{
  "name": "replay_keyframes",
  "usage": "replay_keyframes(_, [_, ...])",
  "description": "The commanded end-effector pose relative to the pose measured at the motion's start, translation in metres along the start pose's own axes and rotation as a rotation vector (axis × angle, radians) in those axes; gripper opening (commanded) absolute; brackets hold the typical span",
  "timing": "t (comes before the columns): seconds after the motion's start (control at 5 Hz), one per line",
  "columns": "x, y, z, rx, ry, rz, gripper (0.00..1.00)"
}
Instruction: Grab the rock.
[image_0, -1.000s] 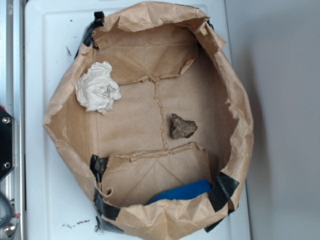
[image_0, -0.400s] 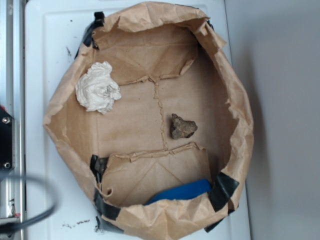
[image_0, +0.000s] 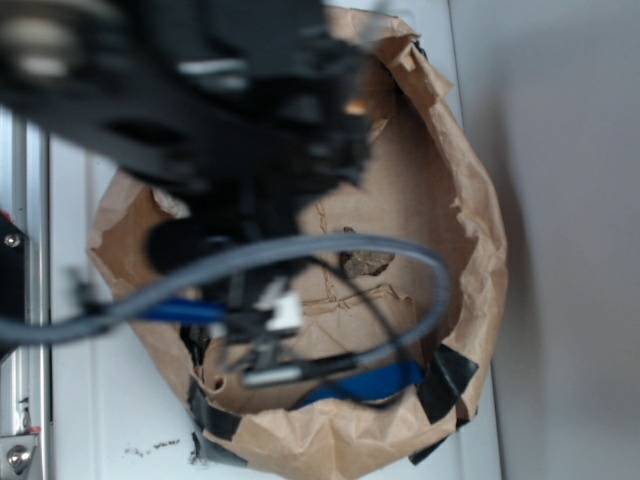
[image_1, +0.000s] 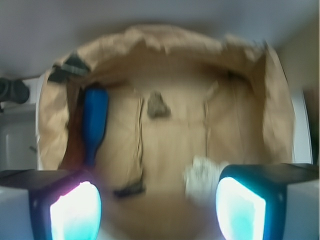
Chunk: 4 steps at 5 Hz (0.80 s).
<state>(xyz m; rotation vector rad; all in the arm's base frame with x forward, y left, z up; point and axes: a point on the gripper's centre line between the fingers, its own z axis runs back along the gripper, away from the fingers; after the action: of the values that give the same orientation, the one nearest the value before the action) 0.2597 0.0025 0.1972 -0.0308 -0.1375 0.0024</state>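
A robot test bench in what looks like a lab: a brown paper bag (image_0: 470, 250), rolled open and patched with black tape (image_0: 445, 382), sits on a white tray (image_0: 70, 180). A metal rail (image_0: 25, 330) borders a grey table (image_0: 570, 240).

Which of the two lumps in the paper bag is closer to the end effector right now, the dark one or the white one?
The white paper wad. In the wrist view it sits beside the end effector, while the dark rock lies farther off, mid-floor of the bag.

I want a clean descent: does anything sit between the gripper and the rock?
Nothing visible does. In the wrist view, bare bag floor lies ahead of the open gripper up to the rock; the paper wad sits off to one side.
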Motion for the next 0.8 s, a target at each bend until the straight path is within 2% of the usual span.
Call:
replay_keyframes(0.0, [0.007, -0.001, 0.017, 0.004, -0.062, -0.009, 1.0])
replay_keyframes(0.2, [0.019, 0.01, -0.035, 0.03, -0.101, -0.017, 1.0])
replay_keyframes(0.4, [0.025, 0.006, -0.084, 0.135, -0.108, -0.049, 1.0])
replay_keyframes(0.6, [0.031, 0.002, -0.114, 0.19, -0.087, -0.1, 1.0])
